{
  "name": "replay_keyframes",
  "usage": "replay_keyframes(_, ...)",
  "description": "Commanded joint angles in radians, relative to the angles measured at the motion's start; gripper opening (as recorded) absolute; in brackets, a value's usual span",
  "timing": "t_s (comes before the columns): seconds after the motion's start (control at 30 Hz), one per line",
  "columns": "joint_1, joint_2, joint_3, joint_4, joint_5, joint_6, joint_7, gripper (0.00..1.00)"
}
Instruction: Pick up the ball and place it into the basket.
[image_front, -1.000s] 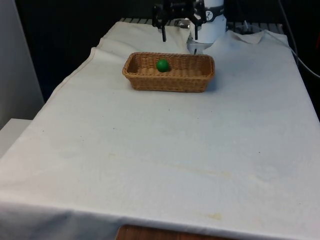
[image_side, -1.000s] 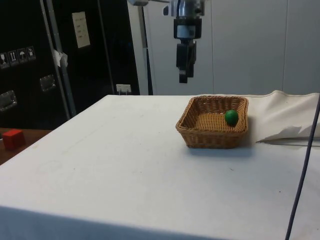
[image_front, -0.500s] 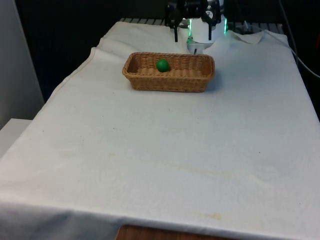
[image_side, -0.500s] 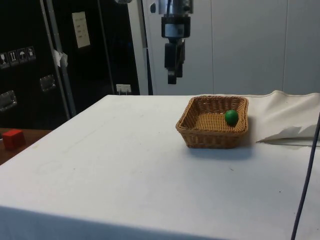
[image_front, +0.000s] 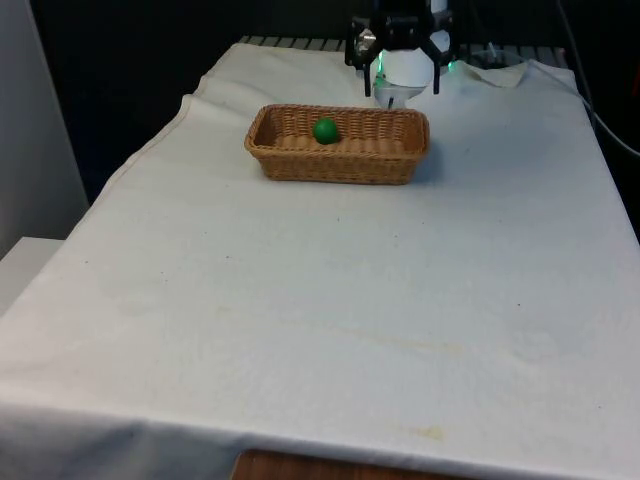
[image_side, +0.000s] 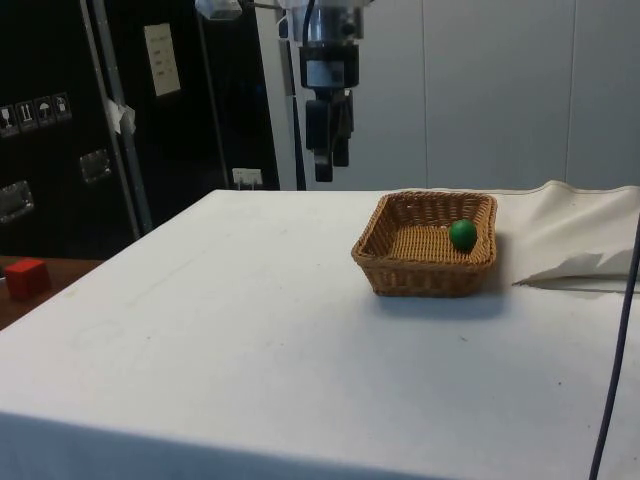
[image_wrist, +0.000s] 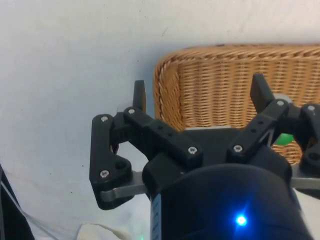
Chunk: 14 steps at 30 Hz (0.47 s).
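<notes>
Taking the basket as my landmark and reading the front view from its left: the white cloth spreads bare out to the basket's left and on toward the near edge of the table. The basket itself is a shallow rectangular wicker tray, lying flat on the cloth at the far end of the table. The green ball sits inside it, against the far wall and a little left of the basket's middle; in the side view the ball rests on the woven floor close to one end wall of the basket.

Further right, on the basket's near side and above its right half, my gripper hangs in the air, clear of the wicker. From the side my gripper is well above the cloth and off past the basket's end, touching nothing. My fingers stand wide apart and empty, one over the cloth just outside the basket. A green patch beside the other finger is probably the ball, though most of it is hidden.
</notes>
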Motion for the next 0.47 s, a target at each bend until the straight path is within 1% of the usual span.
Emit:
replay_keyframes(0.0, 0.000, 0.000, 0.000, 0.000, 0.000, 0.000, 0.000, 1.00)
replay_keyframes(0.03, 0.001, 0.002, 0.002, 0.003, 0.005, -0.009, 0.015, 1.00)
replay_keyframes(0.23, 0.000, -0.001, 0.001, -0.003, 0.010, -0.007, 0.056, 1.00)
replay_keyframes(0.3, 0.000, -0.002, 0.001, -0.004, 0.011, -0.008, 0.067, 1.00)
replay_keyframes(0.33, 0.000, 0.000, 0.002, -0.003, 0.002, -0.002, 0.061, 1.00)
replay_keyframes(0.37, 0.000, -0.002, 0.001, -0.004, 0.012, -0.008, 0.071, 1.00)
replay_keyframes(0.43, 0.000, -0.001, 0.001, -0.005, 0.015, -0.007, 0.082, 1.00)
